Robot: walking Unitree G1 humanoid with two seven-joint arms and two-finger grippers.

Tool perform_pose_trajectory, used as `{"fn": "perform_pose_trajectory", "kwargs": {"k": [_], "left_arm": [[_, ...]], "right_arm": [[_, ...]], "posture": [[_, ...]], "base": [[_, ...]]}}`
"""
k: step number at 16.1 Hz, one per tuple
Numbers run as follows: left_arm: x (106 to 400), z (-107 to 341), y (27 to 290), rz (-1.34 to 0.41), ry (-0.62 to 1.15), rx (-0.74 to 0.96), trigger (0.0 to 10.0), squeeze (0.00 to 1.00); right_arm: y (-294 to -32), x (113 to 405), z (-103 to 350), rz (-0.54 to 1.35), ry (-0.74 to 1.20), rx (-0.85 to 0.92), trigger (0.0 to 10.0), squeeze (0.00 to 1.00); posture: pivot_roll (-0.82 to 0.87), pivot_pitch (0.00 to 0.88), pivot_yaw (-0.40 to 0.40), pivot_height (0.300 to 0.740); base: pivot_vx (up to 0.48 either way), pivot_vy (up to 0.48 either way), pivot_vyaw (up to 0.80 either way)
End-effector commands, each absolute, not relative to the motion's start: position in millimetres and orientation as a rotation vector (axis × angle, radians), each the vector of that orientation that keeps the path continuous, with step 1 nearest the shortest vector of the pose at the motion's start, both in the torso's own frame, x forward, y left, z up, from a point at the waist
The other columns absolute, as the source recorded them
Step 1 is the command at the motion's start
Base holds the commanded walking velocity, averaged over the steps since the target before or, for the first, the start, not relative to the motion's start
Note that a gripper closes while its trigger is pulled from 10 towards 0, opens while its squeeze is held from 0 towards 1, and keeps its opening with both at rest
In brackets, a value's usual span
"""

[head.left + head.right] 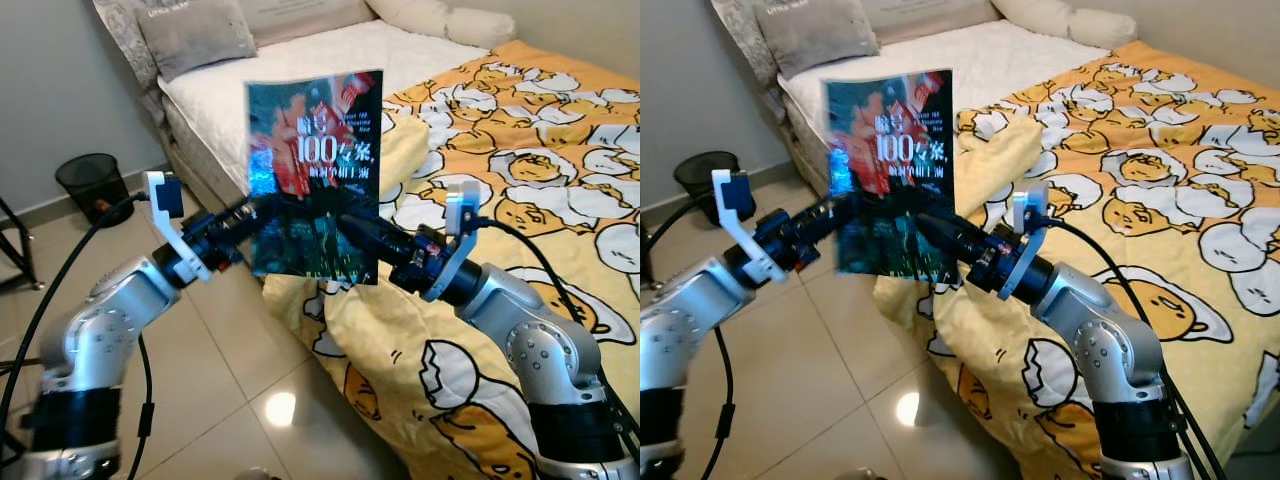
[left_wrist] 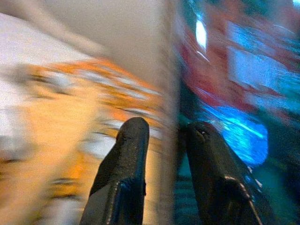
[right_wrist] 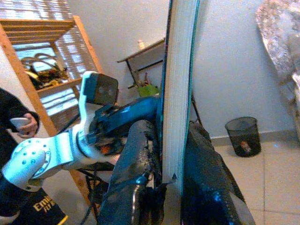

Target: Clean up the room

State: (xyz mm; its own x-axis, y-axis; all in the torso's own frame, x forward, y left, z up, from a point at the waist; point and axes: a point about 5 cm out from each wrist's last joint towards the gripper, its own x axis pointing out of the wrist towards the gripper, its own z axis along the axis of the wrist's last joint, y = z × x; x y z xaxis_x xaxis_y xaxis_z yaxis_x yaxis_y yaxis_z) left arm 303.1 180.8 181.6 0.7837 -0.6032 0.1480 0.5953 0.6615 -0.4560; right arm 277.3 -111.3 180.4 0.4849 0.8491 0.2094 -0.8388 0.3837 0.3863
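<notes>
- Glossy book [image 1: 313, 170] held upright beside the bed [image 1: 520, 160], clamped by right gripper [image 1: 345, 222].
- Step: carrying; next, a storage spot.

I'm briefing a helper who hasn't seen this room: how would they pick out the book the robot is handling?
Find the bed with the yellow egg-print duvet. In front of its edge, above the tiled floor, the right gripper pinches an upright book. Its glossy dark cover with red artwork and white "100" lettering marks it.
</notes>
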Motion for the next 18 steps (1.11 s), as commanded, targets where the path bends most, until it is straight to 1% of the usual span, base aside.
{"fn": "perform_pose_trajectory", "kwargs": {"k": [1,2,4,5,6,7,8,9,10,11,12,13,14,15,16,17,18], "left_arm": [[312.6,172.9,200.5,-0.45,0.026,-0.475,10.0,0.86],[316.0,171.1,207.3,-0.379,0.012,-0.495,10.0,0.87],[318.3,171.7,216.5,-0.293,-0.014,-0.471,10.0,0.89],[319.1,173.3,228.0,-0.212,-0.047,-0.46,10.0,1.0],[318.0,173.2,234.8,-0.17,-0.059,-0.441,10.0,1.0],[315.3,170.2,241.5,-0.117,-0.055,-0.39,10.0,1.0],[313.1,167.2,241.4,-0.109,-0.038,-0.331,10.0,1.0],[310.4,163.0,238.4,-0.119,-0.014,-0.259,10.0,1.0],[302.7,149.3,223.6,-0.17,0.064,-0.141,10.0,1.0],[293.5,133.4,201.7,-0.258,0.14,-0.071,10.0,1.0],[288.6,125.0,187.7,-0.305,0.155,-0.033,10.0,1.0],[287.4,122.0,183.5,-0.311,0.161,-0.012,10.0,1.0],[284.0,115.8,173.9,-0.343,0.182,0.019,10.0,1.0],[281.5,111.6,171.0,-0.348,0.199,0.075,10.0,1.0],[280.8,111.6,174.6,-0.299,0.192,0.083,10.0,1.0],[278.9,110.9,179.5,-0.253,0.193,0.083,10.0,0.87],[277.3,109.3,180.4,-0.253,0.199,0.101,10.0,0.64]], "right_arm": [[-114.3,276.1,183.2,1.049,-0.018,0.482,0.0,0.0],[-118.1,275.0,178.9,1.013,-0.012,0.479,0.0,0.0],[-126.0,272.5,174.7,0.953,-0.015,0.498,0.0,0.0],[-137.1,271.5,170.4,0.881,-0.022,0.512,0.0,0.0],[-145.9,271.5,165.1,0.812,-0.02,0.506,0.0,0.0],[-157.8,271.7,156.8,0.7,-0.016,0.485,0.0,0.0],[-161.4,272.2,153.9,0.649,-0.015,0.473,0.0,0.0],[-164.0,273.7,151.5,0.59,-0.019,0.458,0.0,0.0],[-167.6,278.9,146.3,0.429,-0.029,0.453,0.0,0.0],[-168.6,283.9,140.5,0.28,-0.036,0.401,0.0,0.0],[-168.5,285.3,133.6,0.186,-0.021,0.314,0.0,0.0],[-168.7,285.2,129.5,0.147,-0.008,0.293,0.0,0.0],[-172.6,283.8,114.7,0.013,0.066,0.287,0.0,0.0],[-176.9,279.3,98.9,-0.096,0.161,0.243,0.0,0.0],[-177.2,274.6,93.8,-0.13,0.173,0.217,3.4,0.0],[-170.3,273.8,90.4,-0.095,0.189,0.203,4.2,0.0],[-158.2,279.6,94.5,-0.002,0.167,0.187,6.3,0.0]], "posture": [[-0.03,0.0,0.094,0.74],[-0.03,0.0,0.096,0.74],[-0.03,0.0,0.09,0.74],[-0.02,0.0,0.094,0.74],[-0.03,0.0,0.099,0.74],[-0.02,0.0,0.096,0.74],[-0.02,0.0,0.091,0.74],[-0.02,0.0,0.088,0.74],[-0.03,0.0,0.092,0.74],[-0.04,0.0,0.093,0.74],[-0.04,0.0,0.095,0.74],[-0.04,0.0,0.095,0.74],[-0.04,0.0,0.086,0.74],[-0.03,0.0,0.072,0.74],[-0.03,0.0,0.065,0.74],[-0.05,0.0,0.072,0.74],[-0.04,0.0,0.065,0.74]], "base": [[0.0,0.0,0.0],[0.0,0.0,0.0],[0.0,0.0,0.0],[0.0,0.0,0.0],[0.0,0.0,0.0],[0.0,0.0,0.0],[0.0,0.0,0.0],[0.0,0.0,0.0],[0.0,0.0,0.0],[0.0,0.0,0.0],[0.0,0.0,0.0],[0.0,0.0,0.0],[0.0,0.0,0.0],[0.0,0.0,0.0],[0.0,0.0,0.0],[0.0,0.0,0.0],[0.0,0.0,0.0]]}}
